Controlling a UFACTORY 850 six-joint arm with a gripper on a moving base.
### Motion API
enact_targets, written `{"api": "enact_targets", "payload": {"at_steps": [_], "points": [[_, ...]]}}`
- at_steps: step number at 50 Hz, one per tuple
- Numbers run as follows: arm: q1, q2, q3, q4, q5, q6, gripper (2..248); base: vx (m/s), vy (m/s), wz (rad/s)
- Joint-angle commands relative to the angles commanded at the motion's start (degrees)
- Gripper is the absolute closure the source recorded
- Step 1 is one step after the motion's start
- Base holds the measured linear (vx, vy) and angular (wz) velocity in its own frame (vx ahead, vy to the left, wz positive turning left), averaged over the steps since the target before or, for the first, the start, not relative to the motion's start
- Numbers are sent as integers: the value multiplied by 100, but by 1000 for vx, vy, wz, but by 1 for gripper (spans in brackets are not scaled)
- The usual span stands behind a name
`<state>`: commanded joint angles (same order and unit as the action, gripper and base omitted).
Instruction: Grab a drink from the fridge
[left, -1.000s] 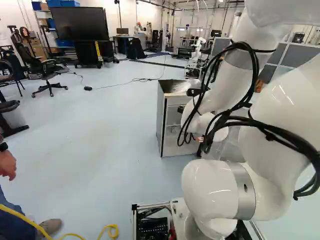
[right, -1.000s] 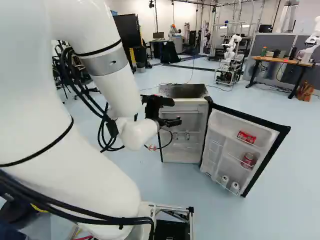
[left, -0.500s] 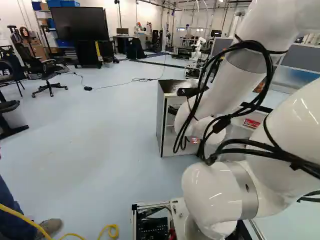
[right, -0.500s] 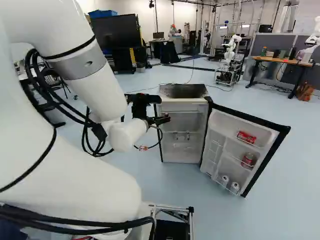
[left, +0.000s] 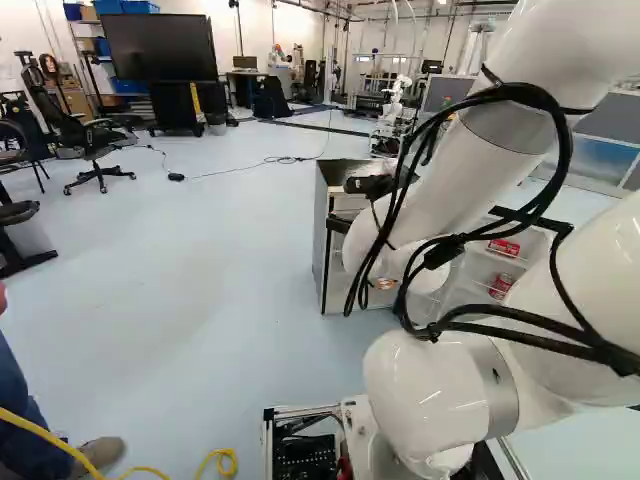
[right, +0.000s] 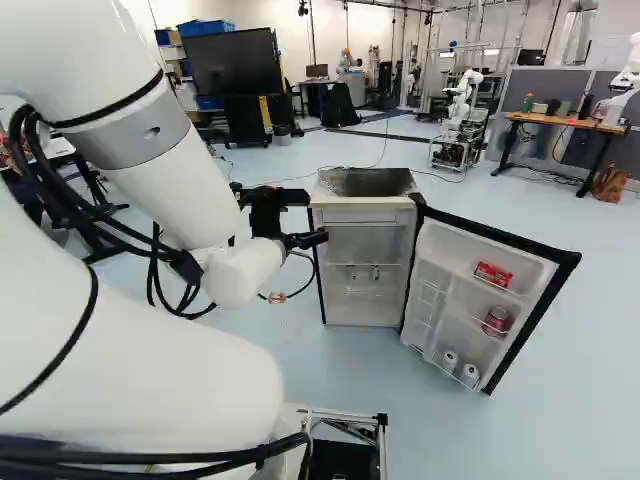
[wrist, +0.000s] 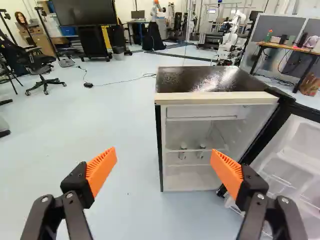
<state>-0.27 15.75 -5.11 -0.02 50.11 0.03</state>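
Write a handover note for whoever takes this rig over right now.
Gripper: open and empty, outside the fridge.
Drinks: two small containers on a shelf inside, contents unclear; in the door, a red can, two pale cans lower down, and a red pack above.
Done: door stands open.
Left: choose a drink, approach, grip it, take it out.

The fridge (wrist: 215, 98) has a glossy dark top (wrist: 200, 79), and the arm (right: 160, 360) looks smooth and shiny.
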Motion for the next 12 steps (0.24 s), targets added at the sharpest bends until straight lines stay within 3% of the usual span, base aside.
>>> {"api": "enact_targets", "payload": {"at_steps": [12], "points": [[27,25,11,2,-11,-3,3,0,0,0]]}}
